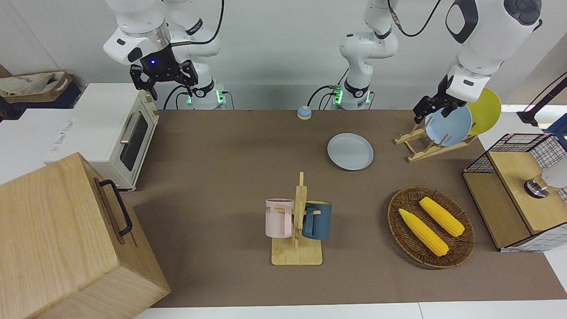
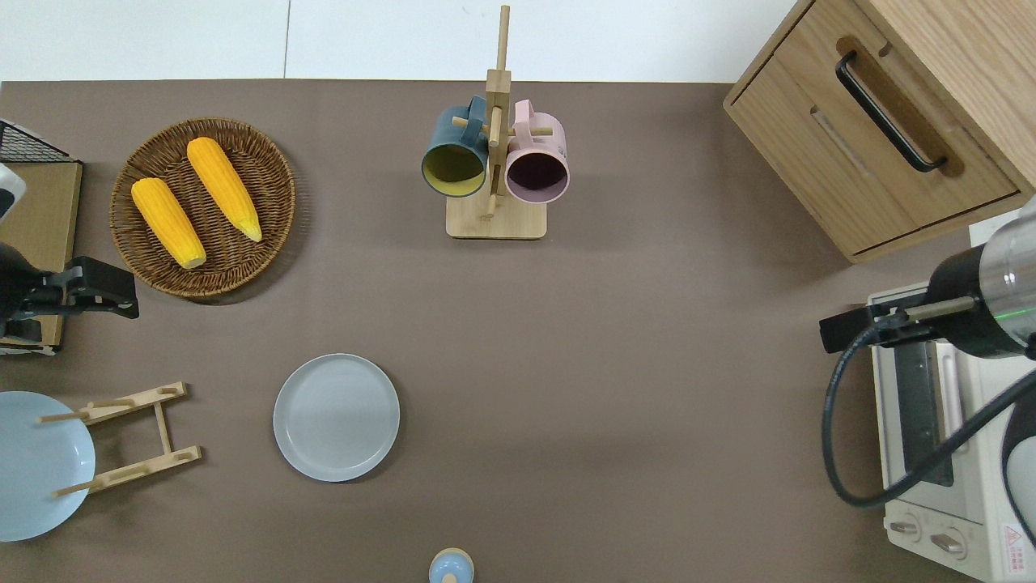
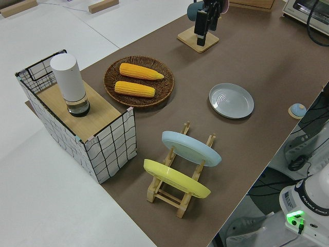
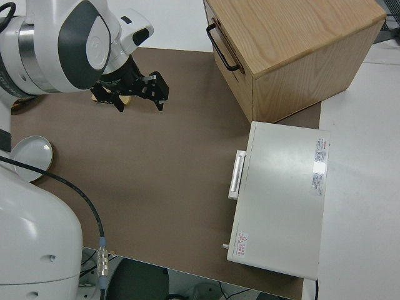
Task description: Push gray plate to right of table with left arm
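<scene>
The gray plate (image 1: 350,151) lies flat on the brown table (image 1: 221,177), nearer to the robots than the mug rack; it also shows in the overhead view (image 2: 336,417), the left side view (image 3: 231,100) and the right side view (image 4: 31,156). My left gripper (image 1: 432,114) is up in the air with its fingers apart and empty. In the overhead view the left gripper (image 2: 89,291) is over the edge of the wire box, between the wicker basket and the dish rack, well apart from the plate. My right gripper (image 1: 165,79) is open, and that arm is parked.
A wooden dish rack (image 2: 155,399) holds a sky-blue plate (image 1: 449,125) and a yellow plate (image 1: 487,110). A basket with two corn cobs (image 2: 202,206), a mug rack (image 2: 495,162), a small bell (image 2: 451,567), a toaster oven (image 1: 119,133), a wooden cabinet (image 2: 882,121) and a wire box (image 1: 522,190) stand around.
</scene>
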You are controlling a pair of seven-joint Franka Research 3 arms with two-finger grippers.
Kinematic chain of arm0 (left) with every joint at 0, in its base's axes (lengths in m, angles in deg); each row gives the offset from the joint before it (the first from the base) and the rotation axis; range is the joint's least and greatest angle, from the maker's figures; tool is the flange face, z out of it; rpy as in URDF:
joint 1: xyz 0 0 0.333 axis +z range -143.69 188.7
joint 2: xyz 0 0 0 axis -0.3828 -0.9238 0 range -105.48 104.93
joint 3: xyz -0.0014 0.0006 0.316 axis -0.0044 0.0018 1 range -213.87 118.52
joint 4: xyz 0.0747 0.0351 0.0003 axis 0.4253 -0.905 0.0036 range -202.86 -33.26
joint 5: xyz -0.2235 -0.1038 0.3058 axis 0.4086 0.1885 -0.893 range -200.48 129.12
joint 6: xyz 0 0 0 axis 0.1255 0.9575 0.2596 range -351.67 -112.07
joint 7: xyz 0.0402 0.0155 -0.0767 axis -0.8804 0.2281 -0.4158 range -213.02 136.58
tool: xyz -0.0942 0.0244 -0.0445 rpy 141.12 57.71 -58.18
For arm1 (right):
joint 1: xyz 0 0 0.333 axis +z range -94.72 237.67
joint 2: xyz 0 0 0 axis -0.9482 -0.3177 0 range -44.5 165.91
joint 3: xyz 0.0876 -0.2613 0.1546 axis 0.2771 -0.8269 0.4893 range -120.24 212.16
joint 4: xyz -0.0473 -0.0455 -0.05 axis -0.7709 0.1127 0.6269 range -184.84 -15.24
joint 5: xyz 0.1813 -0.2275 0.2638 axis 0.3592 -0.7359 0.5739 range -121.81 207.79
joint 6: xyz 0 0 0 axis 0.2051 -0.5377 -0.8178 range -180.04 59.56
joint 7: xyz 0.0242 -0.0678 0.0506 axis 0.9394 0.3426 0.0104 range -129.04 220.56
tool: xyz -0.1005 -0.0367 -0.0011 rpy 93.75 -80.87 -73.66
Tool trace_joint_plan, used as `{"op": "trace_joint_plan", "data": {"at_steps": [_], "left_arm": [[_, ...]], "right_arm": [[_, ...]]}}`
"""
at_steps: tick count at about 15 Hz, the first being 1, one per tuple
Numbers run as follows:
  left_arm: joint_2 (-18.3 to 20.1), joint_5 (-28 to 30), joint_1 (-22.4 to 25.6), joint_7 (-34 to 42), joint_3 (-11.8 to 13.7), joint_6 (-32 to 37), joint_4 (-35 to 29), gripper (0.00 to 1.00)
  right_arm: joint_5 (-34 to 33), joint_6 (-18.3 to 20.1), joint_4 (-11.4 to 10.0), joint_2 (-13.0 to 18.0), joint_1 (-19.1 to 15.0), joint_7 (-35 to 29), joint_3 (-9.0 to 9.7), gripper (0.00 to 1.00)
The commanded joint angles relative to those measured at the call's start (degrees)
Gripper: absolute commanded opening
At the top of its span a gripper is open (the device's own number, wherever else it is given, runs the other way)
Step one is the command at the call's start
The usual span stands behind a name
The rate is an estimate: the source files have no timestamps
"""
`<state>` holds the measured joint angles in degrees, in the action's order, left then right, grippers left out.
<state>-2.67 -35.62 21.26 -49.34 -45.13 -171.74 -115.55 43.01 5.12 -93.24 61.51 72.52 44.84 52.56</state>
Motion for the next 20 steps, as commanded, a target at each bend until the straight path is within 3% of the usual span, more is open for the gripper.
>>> {"op": "trace_joint_plan", "data": {"at_steps": [1,4,9,14,17,20], "left_arm": [[1.52,2.05,-0.77,-0.13,1.23,-2.3,-3.71,1.0],[5.9,2.76,-0.51,-0.04,1.41,-7.84,-11.96,1.0],[9.33,2.76,-0.42,-3.11,1.32,-16.09,-22.51,1.0],[17.42,2.76,-0.6,-3.29,0.54,-30.51,-41.49,1.0],[17.17,2.84,-0.95,-6.89,-1.65,-33.59,-46.34,1.0],[15.16,3.02,-1.47,-11.46,-4.13,-43.51,-52.41,1.0]], "right_arm": [[0.25,0.89,0.5,0.17,-1.13,-0.74,0.87,0.983],[0.33,0.89,0.5,0.17,-1.13,-0.74,0.88,0.983],[0.33,0.89,0.5,0.17,-1.13,-0.74,0.96,0.983],[0.25,0.89,0.5,0.17,-1.13,-0.74,0.87,0.983],[0.33,0.89,0.5,0.17,-1.13,-0.74,0.87,0.983],[0.33,0.89,0.5,0.17,-1.13,-0.74,0.87,0.983]]}}
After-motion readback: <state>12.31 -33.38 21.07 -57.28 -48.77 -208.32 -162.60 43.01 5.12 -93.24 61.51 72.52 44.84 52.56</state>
